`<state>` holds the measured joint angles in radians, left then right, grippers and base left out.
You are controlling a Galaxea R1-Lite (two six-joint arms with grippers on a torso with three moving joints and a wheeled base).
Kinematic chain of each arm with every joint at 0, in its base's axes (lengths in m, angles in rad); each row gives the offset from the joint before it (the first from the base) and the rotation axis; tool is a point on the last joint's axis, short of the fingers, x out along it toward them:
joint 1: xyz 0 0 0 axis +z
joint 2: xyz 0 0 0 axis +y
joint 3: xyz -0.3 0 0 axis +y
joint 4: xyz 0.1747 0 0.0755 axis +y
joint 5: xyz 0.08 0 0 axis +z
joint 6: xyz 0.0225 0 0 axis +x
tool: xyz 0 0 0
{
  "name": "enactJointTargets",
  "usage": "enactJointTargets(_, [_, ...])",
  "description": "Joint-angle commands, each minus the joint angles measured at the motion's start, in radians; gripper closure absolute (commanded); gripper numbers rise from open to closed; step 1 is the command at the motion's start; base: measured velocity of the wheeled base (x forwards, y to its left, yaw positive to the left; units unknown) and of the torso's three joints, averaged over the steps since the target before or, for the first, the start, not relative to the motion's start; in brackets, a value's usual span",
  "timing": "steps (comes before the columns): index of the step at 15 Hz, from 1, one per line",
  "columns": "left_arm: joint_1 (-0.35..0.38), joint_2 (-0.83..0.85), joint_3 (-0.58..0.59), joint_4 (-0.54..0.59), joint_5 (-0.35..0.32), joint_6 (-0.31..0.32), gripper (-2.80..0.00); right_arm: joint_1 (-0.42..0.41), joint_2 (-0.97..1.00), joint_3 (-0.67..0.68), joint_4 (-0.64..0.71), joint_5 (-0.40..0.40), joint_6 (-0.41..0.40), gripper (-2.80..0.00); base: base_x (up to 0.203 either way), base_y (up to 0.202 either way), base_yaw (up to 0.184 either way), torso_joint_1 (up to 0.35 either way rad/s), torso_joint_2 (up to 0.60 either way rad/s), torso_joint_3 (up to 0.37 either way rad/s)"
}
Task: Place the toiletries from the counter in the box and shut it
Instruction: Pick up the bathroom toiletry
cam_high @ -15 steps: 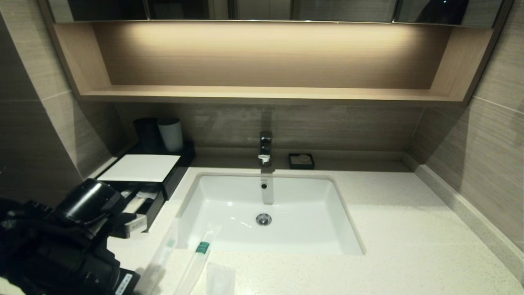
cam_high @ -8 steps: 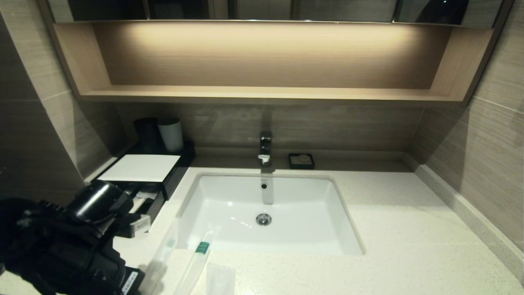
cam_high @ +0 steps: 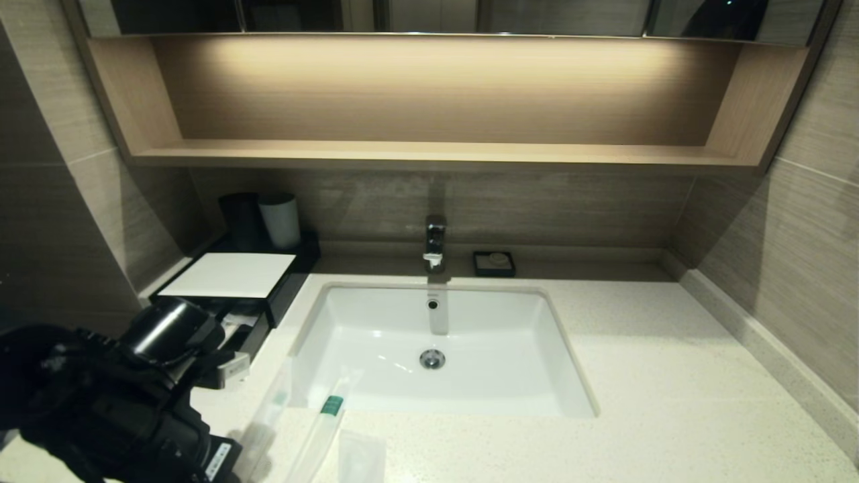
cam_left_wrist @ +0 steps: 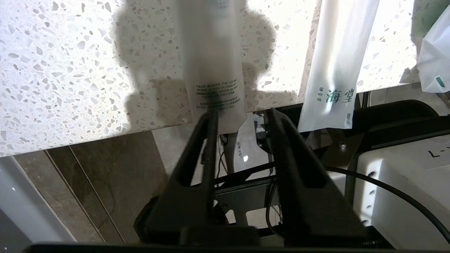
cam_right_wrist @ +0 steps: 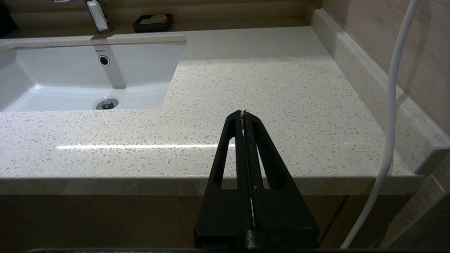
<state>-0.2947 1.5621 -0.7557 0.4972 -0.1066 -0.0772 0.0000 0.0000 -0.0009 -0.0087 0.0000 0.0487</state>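
Left end effector (cam_left_wrist: 242,119) straddles sachet (cam_left_wrist: 214,70) end at counter (cam_left_wrist: 70,70) edge.

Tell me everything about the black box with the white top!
The box is low, flat and black, with a white top panel. It sits on the counter, left of the basin, in front of two cups. Its front drawer is pulled open, partly hidden by the robot's left arm. What is inside cannot be made out.

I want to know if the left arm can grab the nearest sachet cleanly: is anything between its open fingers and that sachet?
Nothing visible. The left gripper is open at the counter edge, with the overhanging end of the sachet right at its fingertips. A second sachet lies beside it, apart.
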Motion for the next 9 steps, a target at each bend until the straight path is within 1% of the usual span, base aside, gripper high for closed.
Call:
enactJointTargets(1, [0.001,0.011,-0.001,0.001,-0.002,-0.001,-2.8,0.0,0.002,-0.001,0.0,0.0,0.0,0.0,0.0,0.0,0.0,0.0,0.0,0.0])
enactJointTargets(5, [0.001,0.042,-0.008,0.001,0.001,-0.012,-2.8,0.0,0.002,0.001,0.0,0.0,0.0,0.0,0.0,0.0,0.0,0.0,0.0,0.0])
enactJointTargets(9, [0.002,0.061,-0.001,-0.032,0.013,-0.012,-2.8,0.0,0.002,0.001,0.0,0.0,0.0,0.0,0.0,0.0,0.0,0.0,0.0,0.0])
